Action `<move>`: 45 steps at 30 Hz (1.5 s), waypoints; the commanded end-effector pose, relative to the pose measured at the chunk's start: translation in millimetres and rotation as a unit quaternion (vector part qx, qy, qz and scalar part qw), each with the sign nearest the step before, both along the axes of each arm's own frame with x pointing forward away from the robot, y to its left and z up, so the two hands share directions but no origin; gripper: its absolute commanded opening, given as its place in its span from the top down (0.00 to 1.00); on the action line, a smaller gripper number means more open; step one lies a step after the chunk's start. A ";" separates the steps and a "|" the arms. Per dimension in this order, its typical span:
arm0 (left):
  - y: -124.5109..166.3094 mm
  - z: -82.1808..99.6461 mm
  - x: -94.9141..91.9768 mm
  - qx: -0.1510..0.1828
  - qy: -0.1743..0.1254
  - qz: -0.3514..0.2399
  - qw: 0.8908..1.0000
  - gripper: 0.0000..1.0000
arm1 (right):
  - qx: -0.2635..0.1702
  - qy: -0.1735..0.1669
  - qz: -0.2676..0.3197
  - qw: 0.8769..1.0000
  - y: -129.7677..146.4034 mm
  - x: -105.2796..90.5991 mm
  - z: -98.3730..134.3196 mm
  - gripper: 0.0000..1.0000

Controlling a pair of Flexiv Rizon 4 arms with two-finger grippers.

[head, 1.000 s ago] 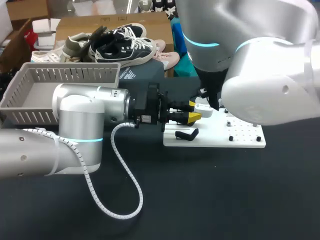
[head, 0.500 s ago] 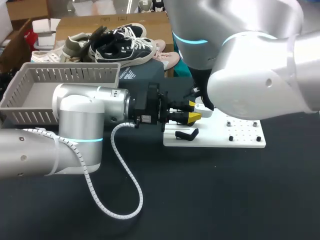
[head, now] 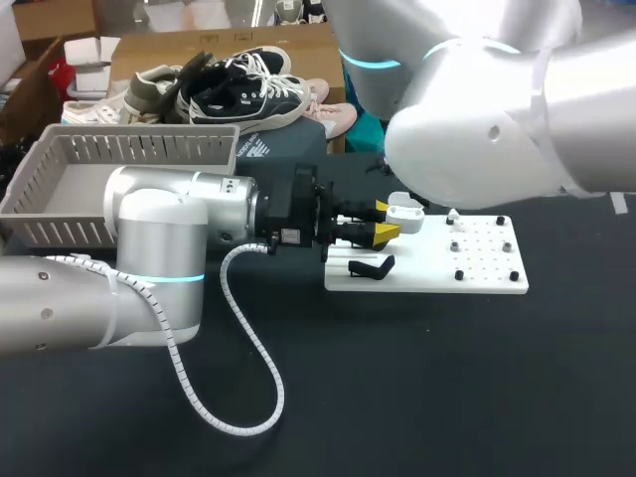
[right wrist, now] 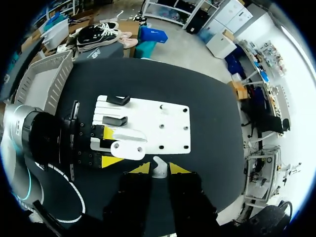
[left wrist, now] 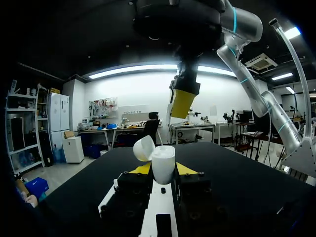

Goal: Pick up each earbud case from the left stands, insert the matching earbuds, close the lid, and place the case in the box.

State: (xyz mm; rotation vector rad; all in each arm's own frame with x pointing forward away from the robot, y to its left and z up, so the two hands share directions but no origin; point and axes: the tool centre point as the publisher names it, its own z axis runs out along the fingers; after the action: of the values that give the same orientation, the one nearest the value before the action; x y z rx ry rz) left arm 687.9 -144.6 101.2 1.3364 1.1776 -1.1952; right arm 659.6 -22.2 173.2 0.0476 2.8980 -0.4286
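White case open beneath earbud

Over the white board [head: 427, 276], the left gripper [head: 386, 224] is clamped on the open earbud case [head: 405, 210]. An earbud [right wrist: 159, 167] is pinched in the right gripper [right wrist: 159, 170], directly above the case and slightly offset.

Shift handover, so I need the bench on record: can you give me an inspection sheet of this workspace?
Surface: dark table carrying a white pegged board.
Job's things: white earbud case, lid open, in the left gripper; small white earbud in the right gripper; three black stands on the board, nothing on them; grey slatted box at the table's left.
Clutter: nothing seen.
Grippers: left gripper shut on the case at the board's left end; right gripper shut on the earbud, high above the board.
Cables: white coiled cable loops from the left arm down onto the table.
Surroundings: nothing seen reaching over the table.
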 end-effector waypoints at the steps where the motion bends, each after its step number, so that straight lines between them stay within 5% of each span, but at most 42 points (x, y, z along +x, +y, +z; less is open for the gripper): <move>1: -0.6 -0.1 -0.8 0.000 -0.001 0.002 1.000 1.00 | -0.013 0.041 -0.093 0.995 11.1 4.0 -0.6 1.00; 7: -0.6 -0.1 -0.8 0.000 -0.001 0.002 1.000 1.00 | -0.004 0.062 -0.106 0.992 2.1 -13.0 -1.5 1.00; 20: -0.6 -0.1 -0.8 0.000 -0.001 0.002 1.000 1.00 | 0.002 0.065 -0.106 0.992 2.7 -13.9 -1.9 1.00; 24: -0.6 -0.1 -0.8 0.000 -0.001 0.002 1.000 1.00 | -0.007 0.015 -0.145 0.989 4.9 -10.0 5.2 1.00; 27: -0.6 -0.1 -0.8 0.000 -0.001 0.002 1.000 1.00 | -0.003 0.009 -0.162 0.987 9.0 -8.6 9.7 1.00; 40: -0.6 -0.1 -0.8 0.000 -0.001 0.002 1.000 1.00 | 0.015 0.080 -0.177 0.981 17.9 -2.3 0.9 1.00; 45: -0.6 -0.1 -0.8 0.000 -0.001 0.002 1.000 1.00 | 0.030 0.070 -0.163 0.984 25.7 1.3 -1.8 1.00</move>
State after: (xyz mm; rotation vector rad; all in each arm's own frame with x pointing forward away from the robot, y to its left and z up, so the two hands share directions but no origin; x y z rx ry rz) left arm 687.9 -144.6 101.2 1.3364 1.1777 -1.1952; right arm 657.1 -0.3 171.4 0.5305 3.0547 -0.4094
